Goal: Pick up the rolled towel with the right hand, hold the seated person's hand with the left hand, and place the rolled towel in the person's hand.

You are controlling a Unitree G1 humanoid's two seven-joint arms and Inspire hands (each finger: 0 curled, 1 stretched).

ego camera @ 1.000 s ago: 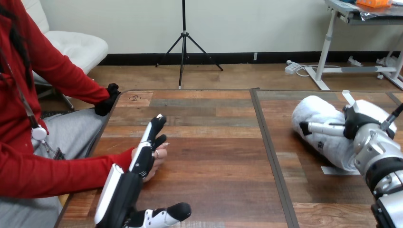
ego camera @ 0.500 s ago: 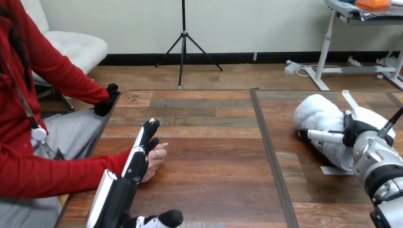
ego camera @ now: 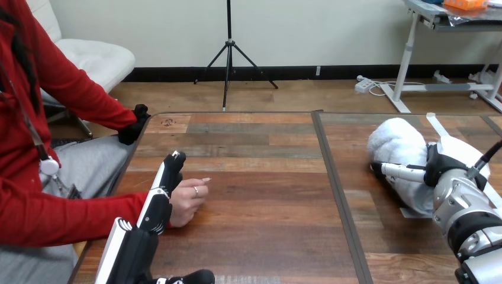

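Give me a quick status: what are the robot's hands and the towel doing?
Left hand open, fingers straight alongside the person's hand, not gripping. Right hand on rolled towel, grip cannot be told, towel down on table. Nothing between.

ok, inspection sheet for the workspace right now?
surface: wooden table, seam down its middle.
job's things: white rolled towel at the table's right; person's hand resting on the table at the left.
clutter: white strip beside the towel.
robot hands: left robot hand open, fingers straight alongside the person's hand, not curled round it; right robot hand on the towel, grip cannot be told.
cables: cord from the power strip on the floor behind the table.
surroundings: person seated at the table's left.
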